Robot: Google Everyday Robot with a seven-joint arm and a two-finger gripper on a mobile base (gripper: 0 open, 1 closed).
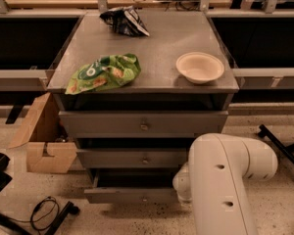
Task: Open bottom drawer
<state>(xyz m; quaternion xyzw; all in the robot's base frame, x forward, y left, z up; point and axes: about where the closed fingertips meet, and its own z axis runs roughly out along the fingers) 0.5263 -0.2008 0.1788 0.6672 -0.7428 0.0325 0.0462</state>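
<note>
Already ajar: bottom drawer wants a straight pull

The bottom drawer (127, 195) sits lowest in the grey desk (152, 38). Its front stands out beyond the two above, so it looks partly open. The pull is best kept straight outward and level with the runners, with no sideways drag at the right end. The white arm (225, 180) bends down in front, its claw (182, 190) tucked low by the drawer's right end. Whether the claw is apart or clamped cannot be told.

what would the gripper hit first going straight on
Likely the bottom drawer, partly pulled out; the gripper is hidden behind the white arm by its right end, so depth is unsure.
</note>
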